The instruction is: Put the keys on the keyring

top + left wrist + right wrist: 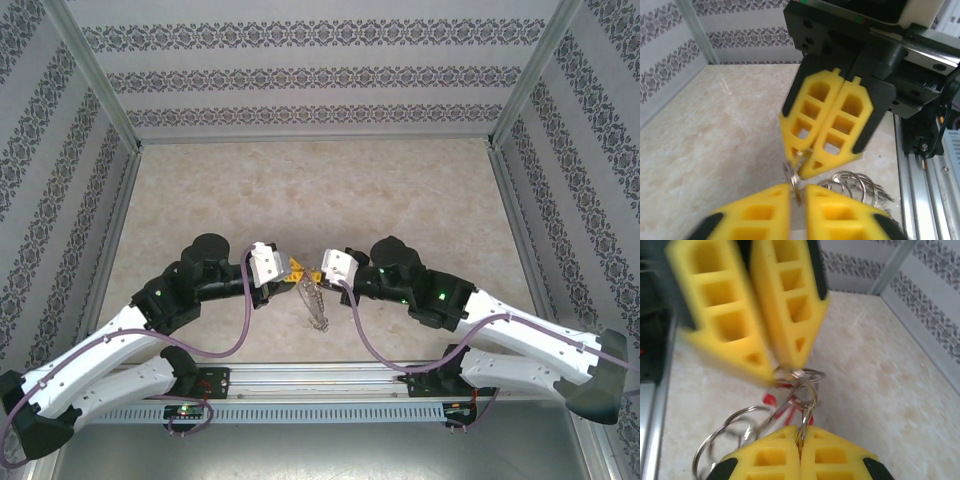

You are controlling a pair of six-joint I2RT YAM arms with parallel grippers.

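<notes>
Keyring [315,305] position: held up between both grippers over the worktop [300,190], midway along its near edge and just in from the metal rail [320,378]. In the top view its long axis runs from the meeting fingertips toward the near edge, leaning slightly right. The free loops trail below the grip point.

Left gripper [798,192]: fingers almost together, with a thin metal part of the keyring in the narrow slot between them. Right gripper [801,432]: fingers pressed together, with a wire loop emerging from the seam. Only the right reads as clamped on the keyring; the left is opening. The two sets of tips stand nose to nose, just apart, and one small loop bridges them. Neither arm is nearer than the other.

Red tag [771,400]: hangs below the bridging loop, beside the larger silver coils, clear of both sets of pads.

Key: not distinguishable. A small yellow-orange piece would blend with the yellow pads, so it cannot be said whether it sits in a grip, on the ring or elsewhere.

Judgement: the coming move depends on the small loop between the tips. The right gripper must keep its hold while the left lets go, and there is little room to turn either wrist without the pads colliding.

Surface: pale, stone-patterned, flat. Patterned walls [300,80] enclose the far, left and right edges, well apart from the grip point.
</notes>
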